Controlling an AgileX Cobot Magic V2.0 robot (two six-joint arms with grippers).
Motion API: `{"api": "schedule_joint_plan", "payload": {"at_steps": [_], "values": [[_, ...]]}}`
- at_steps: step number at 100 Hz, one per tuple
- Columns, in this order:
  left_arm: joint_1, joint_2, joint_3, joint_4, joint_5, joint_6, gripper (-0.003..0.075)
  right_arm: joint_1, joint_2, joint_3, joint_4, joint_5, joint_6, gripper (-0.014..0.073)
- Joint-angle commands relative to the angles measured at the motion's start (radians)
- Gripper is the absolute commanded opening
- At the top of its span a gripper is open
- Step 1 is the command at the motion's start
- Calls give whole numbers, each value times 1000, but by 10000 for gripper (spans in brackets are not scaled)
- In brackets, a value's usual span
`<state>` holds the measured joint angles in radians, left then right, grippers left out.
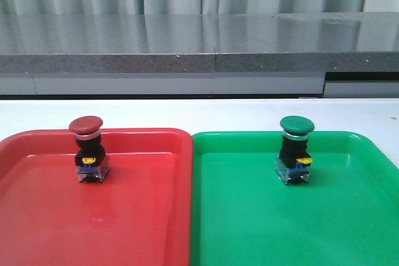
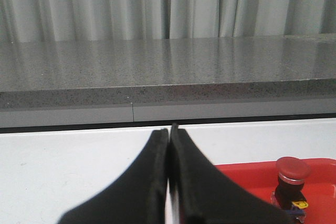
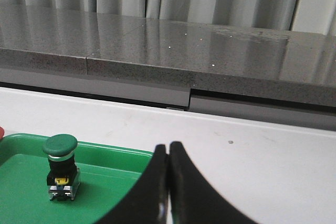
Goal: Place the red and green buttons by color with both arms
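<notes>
Two buttons near far rims

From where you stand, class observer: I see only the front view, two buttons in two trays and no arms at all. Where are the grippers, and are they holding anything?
Observer: The left gripper shows in its wrist view, its fingers pressed together with nothing between them.
Operator: And the right one?
Observer: The right gripper is shut too, and empty.
Operator: Does either wrist camera see a button?
Observer: Yes. The left wrist view catches the red button upright in the red tray, apart from the gripper.
Operator: And the green one?
Observer: The right wrist view shows the green button upright in the green tray, also untouched.
</notes>
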<state>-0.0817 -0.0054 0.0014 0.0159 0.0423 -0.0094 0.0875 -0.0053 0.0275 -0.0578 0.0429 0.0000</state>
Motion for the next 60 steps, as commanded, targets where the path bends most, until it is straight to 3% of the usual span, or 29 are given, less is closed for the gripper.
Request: {"api": "schedule_joint_plan", "payload": {"at_steps": [1, 60], "values": [[0, -31, 43, -3, -79, -3, -19, -6, 3, -14, 3, -88, -9, -111], [0, -31, 43, -3, -79, -3, -19, -6, -27, -14, 3, -92, -9, -111]]}}
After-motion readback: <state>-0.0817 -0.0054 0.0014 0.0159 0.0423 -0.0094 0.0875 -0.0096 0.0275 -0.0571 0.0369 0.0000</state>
